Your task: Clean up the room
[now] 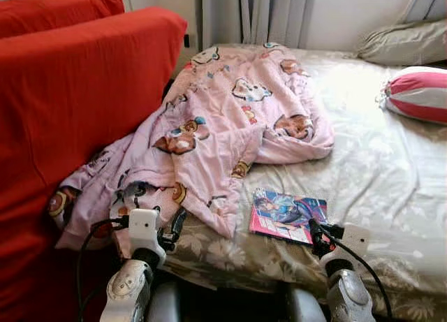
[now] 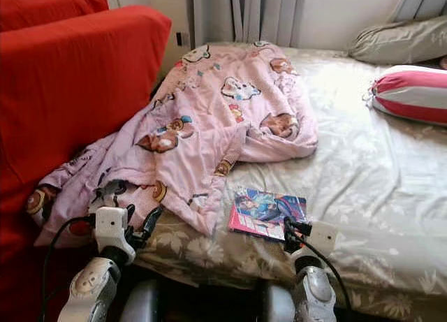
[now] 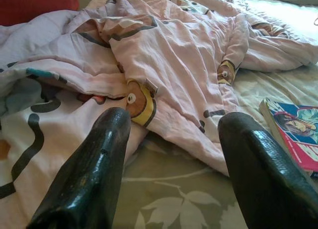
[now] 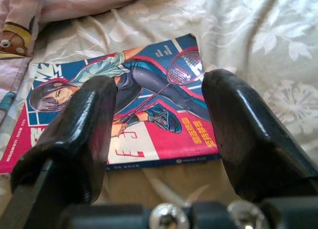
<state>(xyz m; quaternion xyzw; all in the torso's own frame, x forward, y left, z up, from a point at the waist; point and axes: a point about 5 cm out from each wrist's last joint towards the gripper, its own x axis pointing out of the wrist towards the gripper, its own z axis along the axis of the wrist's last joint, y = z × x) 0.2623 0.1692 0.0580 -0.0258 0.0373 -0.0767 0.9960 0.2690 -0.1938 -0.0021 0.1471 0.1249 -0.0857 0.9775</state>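
A crumpled pink blanket with cartoon prints lies across the bed's left half and spills over its near corner. A colourful comic book lies flat on the floral sheet just right of the blanket's edge. My right gripper is open, low over the bed's near edge, its fingers pointing at the book just ahead. My left gripper is open too, at the blanket's near hem, with nothing between its fingers.
A red sofa stands tight against the bed's left side. A pink and white striped bolster and a grey-green pillow lie at the bed's far right. Curtains hang behind the bed.
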